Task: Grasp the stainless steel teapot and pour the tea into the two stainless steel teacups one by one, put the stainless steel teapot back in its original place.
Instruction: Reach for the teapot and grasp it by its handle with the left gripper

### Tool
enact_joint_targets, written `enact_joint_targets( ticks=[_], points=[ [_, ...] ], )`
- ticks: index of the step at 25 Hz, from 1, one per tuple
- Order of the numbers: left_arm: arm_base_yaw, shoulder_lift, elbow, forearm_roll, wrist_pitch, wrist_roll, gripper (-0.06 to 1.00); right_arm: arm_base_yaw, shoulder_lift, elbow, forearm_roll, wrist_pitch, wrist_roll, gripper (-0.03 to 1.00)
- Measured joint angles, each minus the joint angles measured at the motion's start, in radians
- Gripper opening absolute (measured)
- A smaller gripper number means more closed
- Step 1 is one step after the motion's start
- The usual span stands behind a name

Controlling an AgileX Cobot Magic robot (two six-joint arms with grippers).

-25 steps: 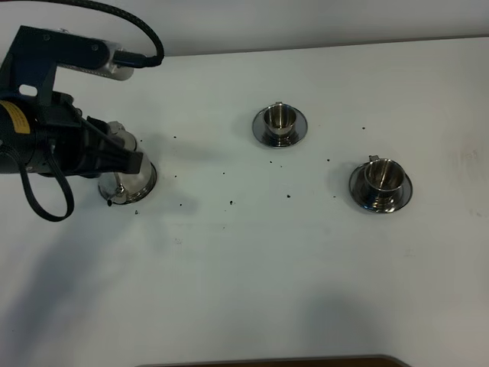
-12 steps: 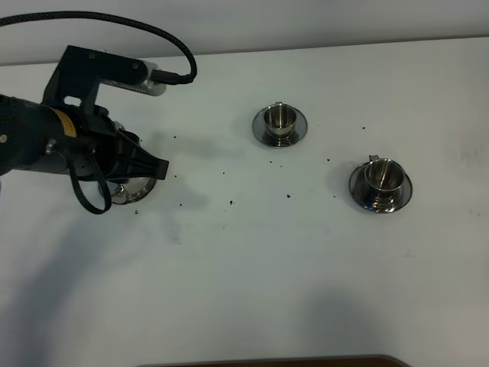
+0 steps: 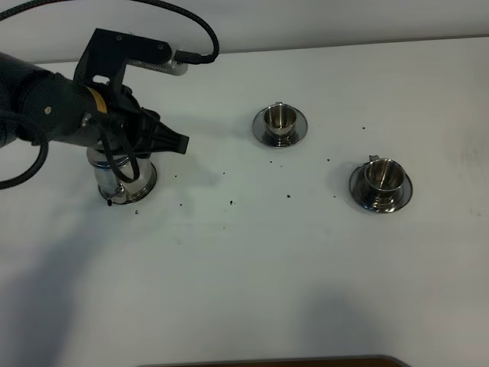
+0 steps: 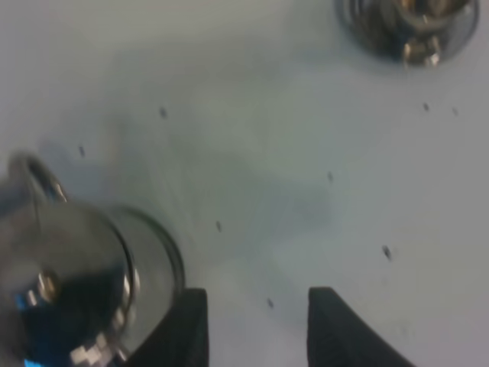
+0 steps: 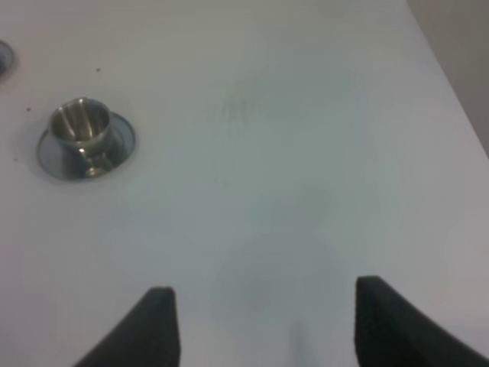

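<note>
The stainless steel teapot (image 3: pixel 114 174) stands upright on its round coaster, the original place (image 3: pixel 147 182), at the left of the table. My left gripper (image 3: pixel 174 141) hovers just above and to the right of it, pointing toward the cups. In the left wrist view the teapot (image 4: pixel 72 283) lies beside one finger (image 4: pixel 187 329), and only bare table shows between the open fingers. The two stainless steel teacups sit on saucers, one at the back middle (image 3: pixel 279 121) and one at the right (image 3: pixel 381 179). My right gripper (image 5: pixel 271 325) is open over bare table, with a teacup (image 5: pixel 82 130) ahead of it.
Small dark specks are scattered on the white table (image 3: pixel 252 252) between the teapot and the cups. The table's far edge meets a wall (image 3: pixel 321 19). A dark edge (image 3: pixel 267 362) shows at the bottom of the exterior view.
The left arm has swung right and toward the back, passing over the teapot. The teapot, half covered half a second ago, now shows standing on its coaster. The cups have not moved.
</note>
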Motion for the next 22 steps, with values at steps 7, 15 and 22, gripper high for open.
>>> enact_joint_targets(
  ticks=[7,15,22],
  points=[
    [0.052,0.171,-0.147,0.063,-0.003,0.0,0.37,0.0,-0.001,0.0,0.003,0.0,0.0,0.5],
    [0.097,0.346,-0.294,0.053,-0.01,0.054,0.37,0.0,-0.001,0.0,0.004,0.0,-0.001,0.49],
    [0.097,0.484,-0.455,-0.026,0.079,0.121,0.37,0.0,-0.001,0.0,0.004,0.0,-0.001,0.49]
  ],
)
